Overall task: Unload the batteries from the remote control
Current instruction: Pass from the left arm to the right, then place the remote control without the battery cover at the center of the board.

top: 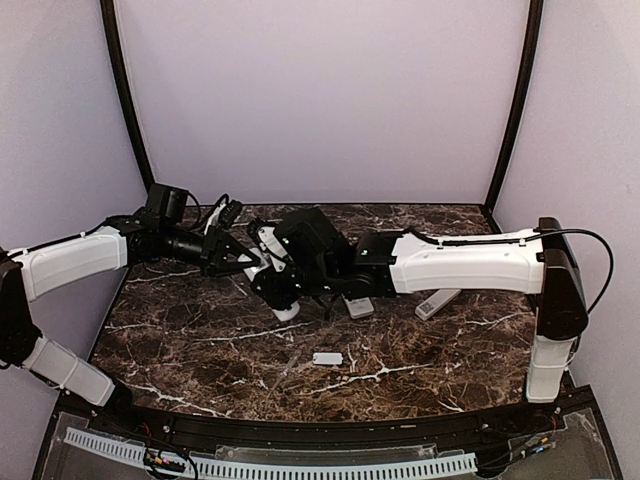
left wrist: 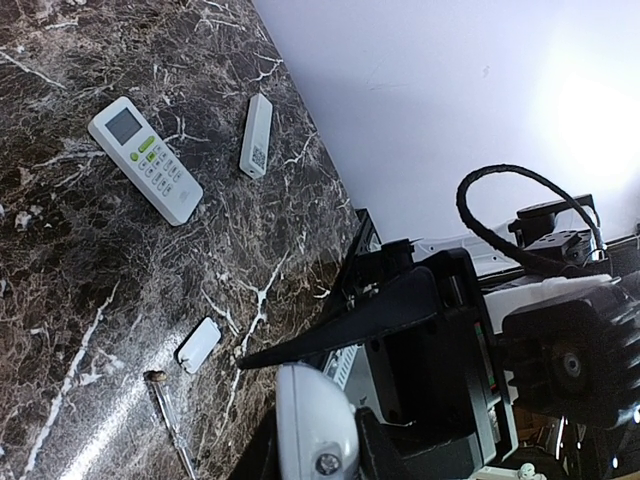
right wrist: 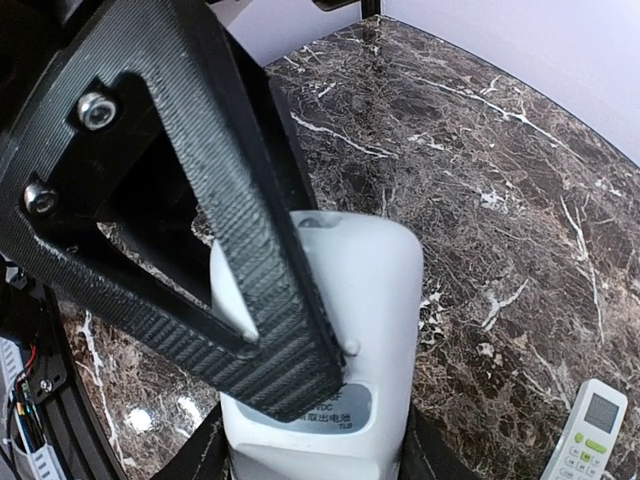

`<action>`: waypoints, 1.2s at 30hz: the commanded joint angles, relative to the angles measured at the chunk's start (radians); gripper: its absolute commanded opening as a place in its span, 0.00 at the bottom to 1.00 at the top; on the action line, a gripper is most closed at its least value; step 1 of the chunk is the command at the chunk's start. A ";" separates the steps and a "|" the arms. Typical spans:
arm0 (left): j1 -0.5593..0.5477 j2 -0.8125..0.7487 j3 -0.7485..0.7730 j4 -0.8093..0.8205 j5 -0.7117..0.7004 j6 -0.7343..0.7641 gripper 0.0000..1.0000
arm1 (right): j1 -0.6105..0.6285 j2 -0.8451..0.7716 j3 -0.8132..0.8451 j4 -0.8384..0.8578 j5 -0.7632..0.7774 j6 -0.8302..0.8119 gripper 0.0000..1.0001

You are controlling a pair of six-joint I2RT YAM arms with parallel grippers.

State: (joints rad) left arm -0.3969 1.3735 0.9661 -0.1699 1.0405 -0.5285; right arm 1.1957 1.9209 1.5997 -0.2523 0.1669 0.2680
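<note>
Two arms meet over the middle of the marble surface point(top: 200, 340): your right fingers clamp the white remote point(right wrist: 370, 300), one of your left fingers point(right wrist: 250, 240) lies across its back, grip impossible to tell.

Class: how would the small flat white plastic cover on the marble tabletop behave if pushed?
Lying flat, the small white rectangular plastic cover would probably slide, not roll. It looks thin, so likely light. The glossy marble tabletop may let it skid.
</note>
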 commanded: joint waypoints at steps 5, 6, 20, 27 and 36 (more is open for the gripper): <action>-0.004 -0.042 -0.003 0.052 -0.042 -0.009 0.54 | -0.002 0.007 0.009 0.005 0.000 0.096 0.27; -0.003 -0.065 -0.004 0.045 -0.092 0.005 0.63 | -0.009 0.000 0.001 0.005 0.005 0.112 0.26; 0.198 -0.441 -0.027 -0.055 -0.723 0.197 0.80 | -0.131 0.100 0.032 -0.101 0.047 0.395 0.27; 0.199 -0.543 -0.094 -0.042 -0.912 0.250 0.82 | -0.139 0.262 0.199 -0.225 0.082 0.480 0.28; 0.199 -0.539 -0.087 -0.072 -0.912 0.250 0.82 | -0.140 0.406 0.347 -0.370 0.093 0.590 0.30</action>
State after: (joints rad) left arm -0.2028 0.8349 0.8883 -0.2161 0.1501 -0.2947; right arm 1.0565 2.2887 1.8694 -0.5411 0.2375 0.7898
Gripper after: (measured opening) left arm 0.816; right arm 0.455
